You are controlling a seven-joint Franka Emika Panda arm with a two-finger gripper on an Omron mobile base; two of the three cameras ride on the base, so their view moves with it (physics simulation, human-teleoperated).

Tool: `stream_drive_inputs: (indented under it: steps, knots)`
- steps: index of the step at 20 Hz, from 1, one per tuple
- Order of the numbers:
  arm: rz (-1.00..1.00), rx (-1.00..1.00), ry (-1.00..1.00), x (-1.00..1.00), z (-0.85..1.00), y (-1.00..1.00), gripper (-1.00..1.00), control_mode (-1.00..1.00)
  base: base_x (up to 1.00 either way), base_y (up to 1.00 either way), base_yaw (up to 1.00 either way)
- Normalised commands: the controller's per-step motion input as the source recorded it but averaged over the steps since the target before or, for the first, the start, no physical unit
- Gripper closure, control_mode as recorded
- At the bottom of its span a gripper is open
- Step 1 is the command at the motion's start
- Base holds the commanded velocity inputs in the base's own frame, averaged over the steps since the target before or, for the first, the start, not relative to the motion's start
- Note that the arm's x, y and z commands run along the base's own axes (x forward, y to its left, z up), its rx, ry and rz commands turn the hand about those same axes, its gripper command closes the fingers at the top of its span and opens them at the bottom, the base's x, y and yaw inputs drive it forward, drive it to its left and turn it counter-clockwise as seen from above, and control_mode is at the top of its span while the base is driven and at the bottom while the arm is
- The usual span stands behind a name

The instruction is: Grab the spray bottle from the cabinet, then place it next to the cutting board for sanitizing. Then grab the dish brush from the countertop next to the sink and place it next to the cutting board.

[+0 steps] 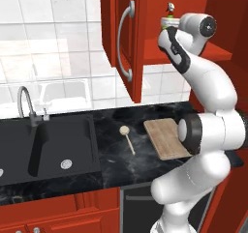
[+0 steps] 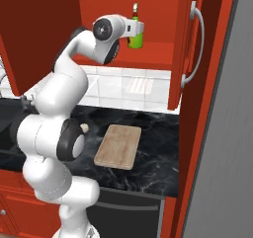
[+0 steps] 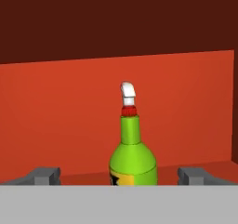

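The spray bottle (image 3: 132,158), green with a red-and-white nozzle, stands upright on the red shelf (image 2: 155,52) of the open cabinet (image 1: 127,38). My gripper (image 3: 120,176) is open right in front of it, one fingertip (image 3: 44,175) on each side of the bottle's body and clear of it. From the base the bottle (image 2: 135,34) shows just past my hand. The tan cutting board (image 1: 165,138) lies on the black countertop (image 1: 114,154) below. The dish brush (image 1: 127,138) lies between the board and the sink (image 1: 48,147).
The cabinet door (image 2: 190,44) hangs open with its curved grey handle, left of the bottle in the left base view. A curved grey tap (image 1: 25,104) stands behind the sink. A tall grey panel (image 2: 227,158) rises at the right. Red drawers (image 1: 58,212) run under the counter.
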Motion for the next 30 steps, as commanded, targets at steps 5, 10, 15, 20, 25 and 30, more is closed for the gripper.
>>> stream_drive_inputs:
  steps: [5,10,15,20,25,30]
  knots:
    - [0.00,0.00,0.01,0.42,0.00,-0.06,-1.00,-1.00,0.00,0.00,0.00]
    - [0.00,0.00,0.00,0.40,0.00,-0.01,-1.00,-1.00,0.00,0.00,0.00]
    - [0.00,0.00,0.00,0.33,0.00,-0.12,-1.00,-1.00,0.00,0.00,0.00]
    - [0.02,0.00,0.00,0.26,0.00,-0.14,-1.00,-1.00,0.00,0.00,0.00]
    - [0.00,0.00,0.00,0.31,-0.01,-0.03,-1.00,-1.00,0.00,0.00,0.00]
    - [0.00,0.00,0.00,0.32,-0.04,-0.01,-1.00,-1.00,0.00,0.00,0.00]
